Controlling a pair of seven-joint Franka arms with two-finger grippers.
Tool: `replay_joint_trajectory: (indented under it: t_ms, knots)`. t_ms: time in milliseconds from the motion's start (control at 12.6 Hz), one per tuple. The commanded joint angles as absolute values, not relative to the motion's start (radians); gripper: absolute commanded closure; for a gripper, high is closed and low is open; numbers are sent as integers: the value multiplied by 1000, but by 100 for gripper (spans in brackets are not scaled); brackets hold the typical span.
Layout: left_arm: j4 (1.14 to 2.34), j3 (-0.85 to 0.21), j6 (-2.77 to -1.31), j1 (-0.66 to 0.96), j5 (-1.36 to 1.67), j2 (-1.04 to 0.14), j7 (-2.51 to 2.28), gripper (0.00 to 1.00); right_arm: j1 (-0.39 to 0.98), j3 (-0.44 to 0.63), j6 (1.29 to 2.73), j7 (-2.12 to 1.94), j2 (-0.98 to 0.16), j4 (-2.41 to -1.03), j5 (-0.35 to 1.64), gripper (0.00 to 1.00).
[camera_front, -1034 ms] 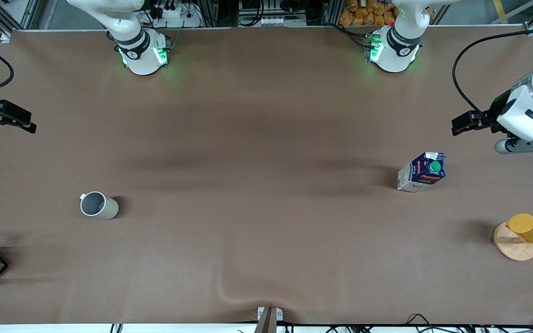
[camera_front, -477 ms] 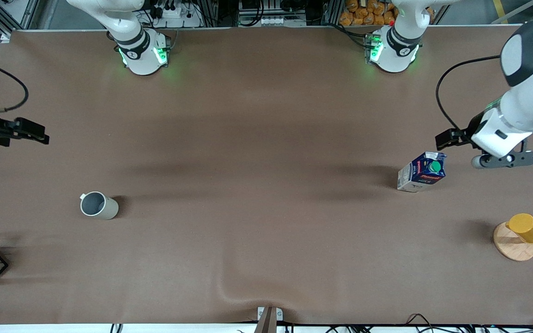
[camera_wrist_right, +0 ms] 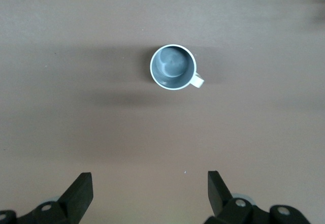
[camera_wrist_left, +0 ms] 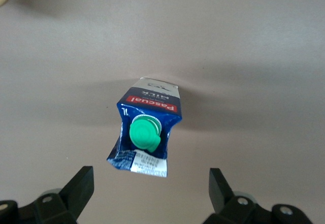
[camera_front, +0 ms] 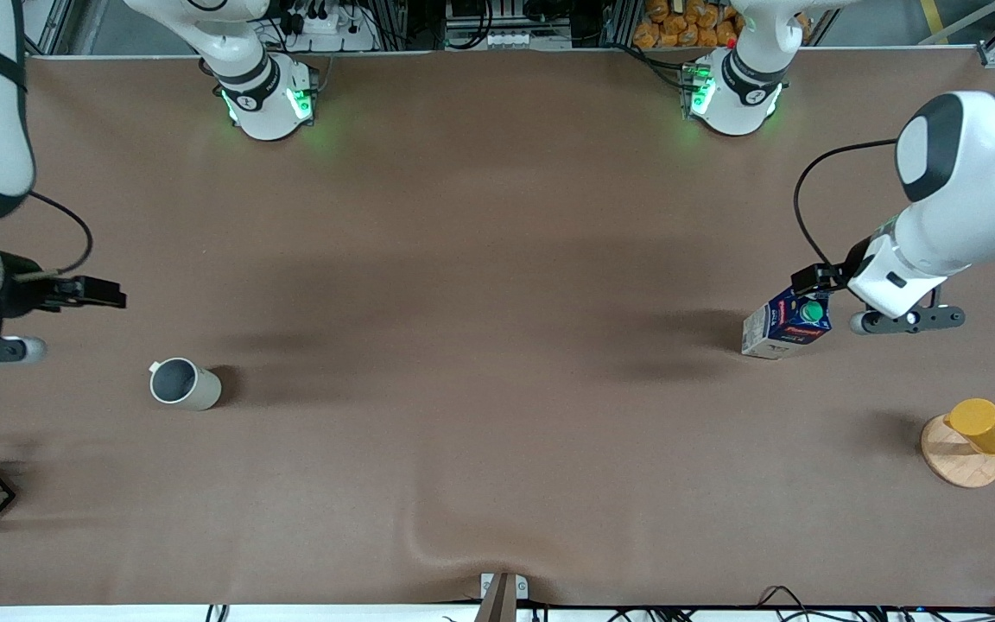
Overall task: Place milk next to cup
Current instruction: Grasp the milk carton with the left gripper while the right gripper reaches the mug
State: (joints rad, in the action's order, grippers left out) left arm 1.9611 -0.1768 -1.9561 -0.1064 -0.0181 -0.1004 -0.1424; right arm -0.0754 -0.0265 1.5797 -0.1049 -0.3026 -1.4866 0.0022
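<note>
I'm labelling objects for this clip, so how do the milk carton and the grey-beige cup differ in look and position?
The milk is a boxy gable-top carton, dark blue with a red band and green cap; the cup is a plain round mug with a small handle. The milk stands toward the left arm's end of the table, with the open left gripper above it; the cup stands toward the right arm's end, with the open right gripper above the table near it. Both stand upright and ungrasped.

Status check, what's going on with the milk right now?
Left gripper open, over milk. Right gripper open, above table near cup. Milk upright, untouched. Nothing between them.
</note>
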Motion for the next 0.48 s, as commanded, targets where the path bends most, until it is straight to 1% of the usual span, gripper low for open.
replay_joint_trajectory:
  t_ms: [0, 159, 318, 398]
  knots:
    - [2006, -179, -2019, -129, -37, -112, -126, 0, -10, -28, 1635, -107, -403, -1463, 17, 0]
    - [2008, -179, -2040, -136, -37, -136, -120, 0, 21, -28, 1690, -110, -465, -1462, 15, 0]
    - [2008, -179, -2048, -137, -37, -149, -118, 0, 44, -28, 1767, -112, -503, -1463, 11, 0]
    - [2009, -179, -2048, -137, -37, -156, -118, 0, 61, -26, 1798, -110, -503, -1463, -6, 0]
